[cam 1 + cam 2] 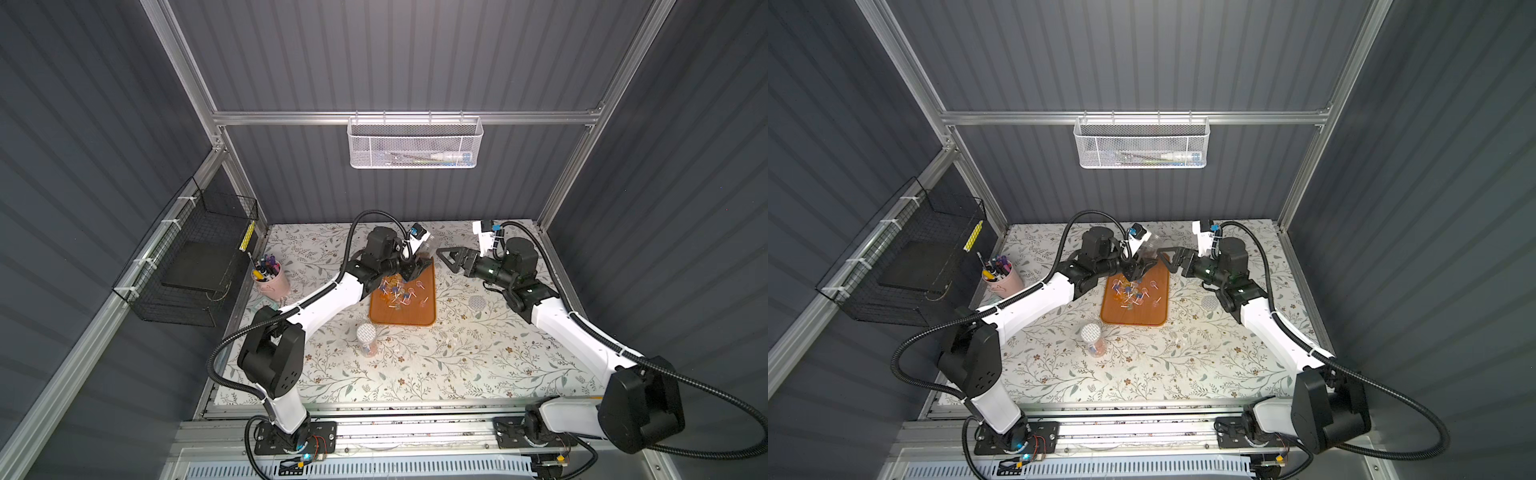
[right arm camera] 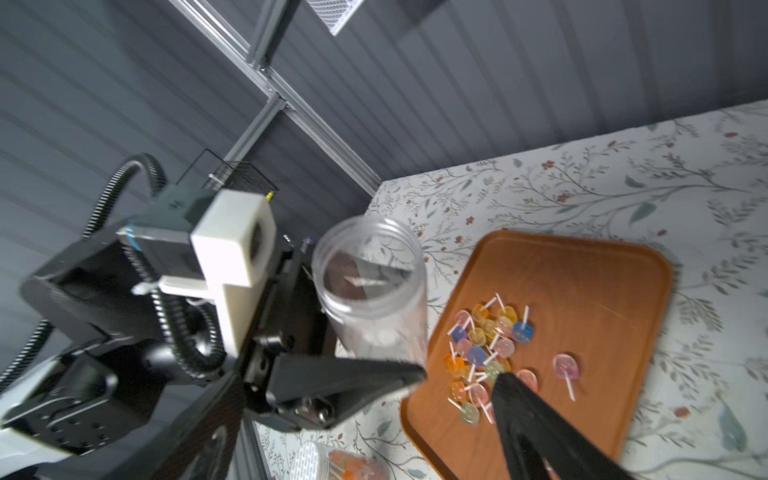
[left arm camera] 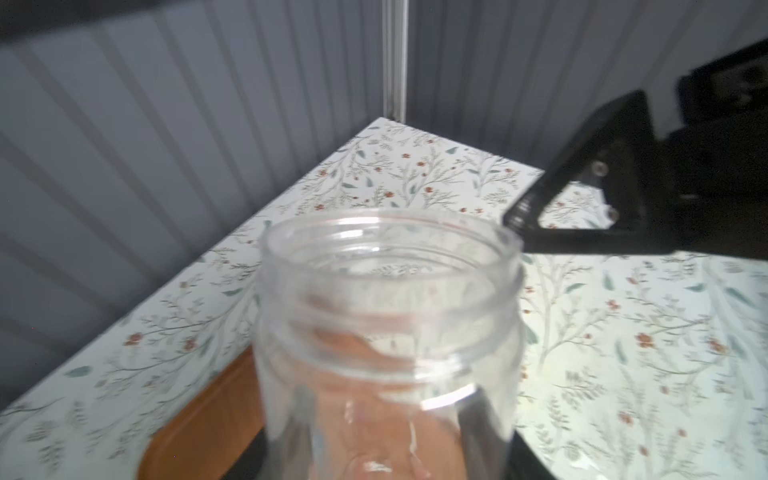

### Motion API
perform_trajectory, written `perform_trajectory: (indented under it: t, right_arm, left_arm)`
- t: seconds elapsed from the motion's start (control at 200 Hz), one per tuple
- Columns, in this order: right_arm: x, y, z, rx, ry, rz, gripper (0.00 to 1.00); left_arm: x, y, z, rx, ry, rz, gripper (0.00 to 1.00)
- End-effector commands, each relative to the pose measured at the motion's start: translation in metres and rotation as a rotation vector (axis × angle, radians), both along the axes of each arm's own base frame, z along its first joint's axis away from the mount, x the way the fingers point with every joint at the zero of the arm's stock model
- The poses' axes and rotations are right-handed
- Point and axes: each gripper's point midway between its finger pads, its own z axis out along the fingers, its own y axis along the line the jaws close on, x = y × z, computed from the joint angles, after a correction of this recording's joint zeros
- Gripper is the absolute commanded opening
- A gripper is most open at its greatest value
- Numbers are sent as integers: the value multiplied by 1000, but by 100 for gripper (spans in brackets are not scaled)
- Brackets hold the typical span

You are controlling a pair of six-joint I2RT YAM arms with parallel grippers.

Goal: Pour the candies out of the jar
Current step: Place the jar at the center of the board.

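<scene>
Left end effector [image 1: 413,270]: clamped shut on the lower body of the clear jar [image 2: 370,291], lid off, tilted with the mouth turned up and away from the wrist. Right end effector [image 2: 457,374]: jaws spread wide, gripping nothing, hovering just beside the jar mouth without touching. Inside the jar, seemingly nothing left, though hard to confirm through glare at the base. Candies [image 2: 490,345]: heaped just below the left end effector, toward its arm's base, on the orange tray [image 2: 582,282].

Judged step: finishing the pour and righting the jar. Check through the wall for stragglers first. If any, tip the mouth down again over bare tray beside the heap, never over the counter [image 1: 415,374]. Keep the squeeze firm against twisting of the slick plastic. Hold the right end effector off the rim to avoid a knock. Set the base flat on bare counter beside the tray before letting go.

Counted:
- two end effectors
- two jars, the second jar [image 1: 366,338] lidded, upright, holding more candies, well back from the left end effector toward the base
- one loose lid [image 1: 477,303], back from the right end effector toward its base
- one tray
- about twenty candies on it, too overlapped for an exact tally
- one pink cup [image 1: 272,278] of pens [image 1: 266,266]
- one white mesh basket [image 1: 414,143]
- one black wire basket [image 1: 187,266]
</scene>
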Motion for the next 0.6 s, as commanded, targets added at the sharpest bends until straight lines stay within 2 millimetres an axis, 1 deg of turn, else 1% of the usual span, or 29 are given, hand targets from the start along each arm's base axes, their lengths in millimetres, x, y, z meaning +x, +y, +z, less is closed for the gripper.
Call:
perform_trajectory:
  t: [0.0,0.075,0.22,0.355,0.535,0.595]
  right_arm:
    - [-4,7,9,66,-40,57,93]
    - [-3,9,6,56,-30,67,91]
    - [1,12,-12,26,23,73,87]
    - [1,18,-23,5,43,82,85]
    - [1,26,-23,-2,39,99,82]
    - [2,28,-25,-13,46,101,79]
  left_arm:
    - [-23,-12,11,-119,82,-96,0]
    - [-25,-13,10,-127,97,-102,0]
    - [-27,-14,10,-130,99,-106,0]
    - [-30,-19,12,-138,104,-122,0]
    - [-33,-26,11,-135,115,-139,0]
    - [-34,-27,11,-138,122,-144,1]
